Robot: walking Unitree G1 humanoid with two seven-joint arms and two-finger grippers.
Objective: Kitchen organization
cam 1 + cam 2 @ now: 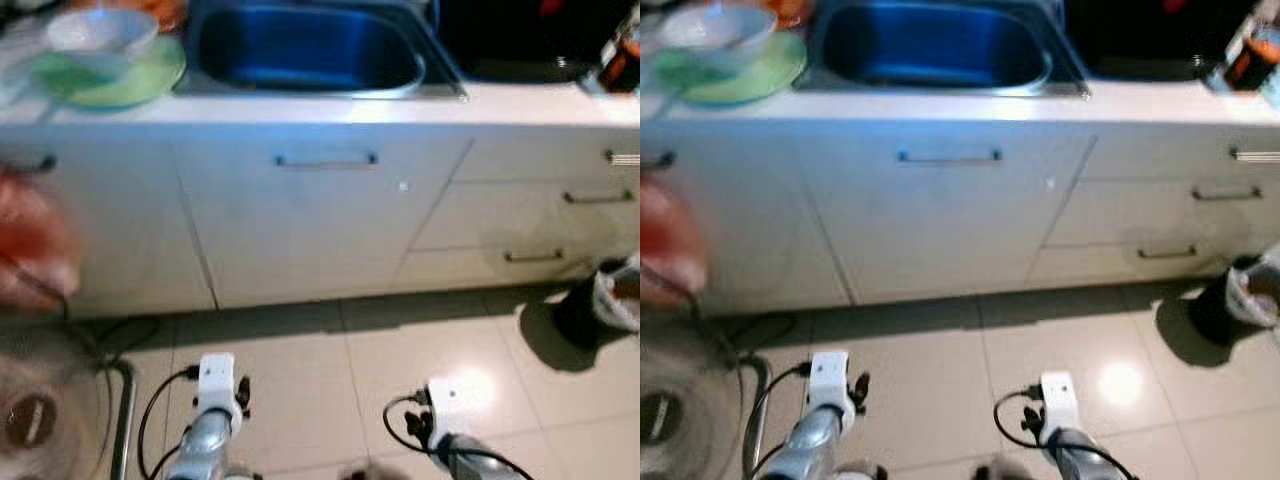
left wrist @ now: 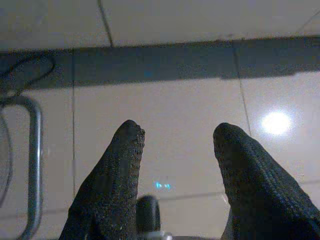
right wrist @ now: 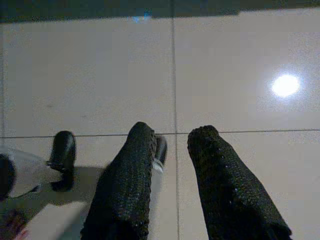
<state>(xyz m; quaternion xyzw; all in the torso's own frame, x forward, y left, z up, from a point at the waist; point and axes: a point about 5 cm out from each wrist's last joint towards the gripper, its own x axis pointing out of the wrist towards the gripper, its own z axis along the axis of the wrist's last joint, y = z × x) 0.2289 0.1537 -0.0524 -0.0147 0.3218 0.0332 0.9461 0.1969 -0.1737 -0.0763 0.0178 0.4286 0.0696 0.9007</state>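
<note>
White bowl (image 1: pixel 100 38) sits on the counter, well above both released, empty grippers.

A pale blue bowl (image 1: pixel 100 35) is sitting on a green plate (image 1: pixel 135 80). The sink (image 1: pixel 305 48) is gleaming steel-blue above white cabinets (image 1: pixel 320 220). Beige floor tiles (image 1: pixel 330 370) are showing dark grout lines. Textured black fingers (image 2: pixel 112 185) are showing a dotted pattern.

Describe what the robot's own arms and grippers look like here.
Both arms are silver tubes ending in a white boxy wrist block, with black cables looping beside each: left arm, right arm. The wrist views show each gripper's two long black fingers, tapered with rounded tips and a fine knobbly, grippy texture: left gripper, right gripper.
</note>
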